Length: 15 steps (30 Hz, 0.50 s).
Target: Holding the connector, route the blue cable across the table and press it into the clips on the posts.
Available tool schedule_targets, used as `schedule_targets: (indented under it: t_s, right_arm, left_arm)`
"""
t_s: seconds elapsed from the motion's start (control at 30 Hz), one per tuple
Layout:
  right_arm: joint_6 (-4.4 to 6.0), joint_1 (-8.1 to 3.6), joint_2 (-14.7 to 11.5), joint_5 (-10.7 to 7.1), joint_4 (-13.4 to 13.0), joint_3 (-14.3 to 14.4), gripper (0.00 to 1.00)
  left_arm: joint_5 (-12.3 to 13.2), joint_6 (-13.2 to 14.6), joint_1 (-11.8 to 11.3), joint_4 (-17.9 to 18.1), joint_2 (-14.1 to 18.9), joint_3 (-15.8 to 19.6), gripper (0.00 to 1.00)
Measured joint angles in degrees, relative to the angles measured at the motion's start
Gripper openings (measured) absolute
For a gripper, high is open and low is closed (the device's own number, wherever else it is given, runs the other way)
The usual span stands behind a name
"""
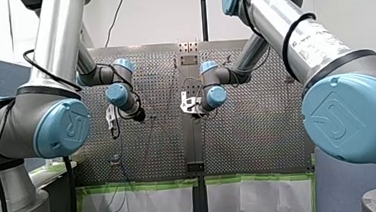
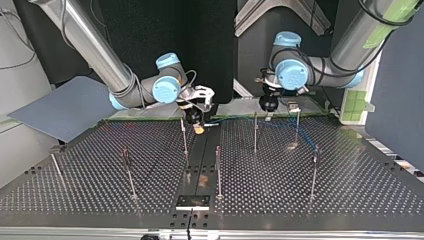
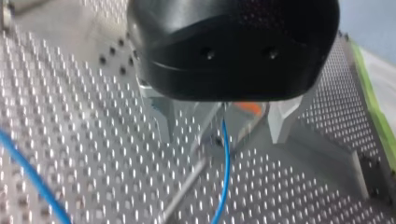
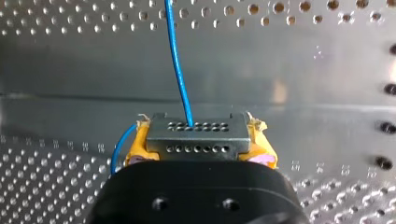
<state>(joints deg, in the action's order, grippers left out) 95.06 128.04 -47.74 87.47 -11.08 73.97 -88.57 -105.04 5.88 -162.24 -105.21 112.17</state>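
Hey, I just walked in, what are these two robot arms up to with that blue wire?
My right gripper is shut on the grey connector, with yellow pads on either side and the blue cable running out of it. My left gripper is open over the perforated table, and the cable passes between its metal fingers. In the top view both grippers are at the table's far edge, behind the thin posts. Whether the cable sits in any clip is too small to tell.
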Motion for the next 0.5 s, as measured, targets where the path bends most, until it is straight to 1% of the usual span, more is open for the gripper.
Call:
schedule_targets:
  t_s: [0.1, 0.2, 0.5]
  right_arm:
    - [0.04, -0.14, 0.0, 1.06, 0.5, 0.0, 0.00]
    - [0.06, -0.22, 0.0, 1.67, 0.6, 0.0, 0.00]
    - [0.07, -0.25, 0.0, 2.02, 0.5, 0.0, 0.00]
  left_arm:
    - [0.2, -0.2, 1.2, 0.2, 1.0, 0.4, 1.00]
    - [0.1, -0.4, 2.6, 0.6, 1.4, 0.5, 1.00]
    - [-1.4, -0.7, 7.1, 3.7, 1.4, 0.6, 1.00]
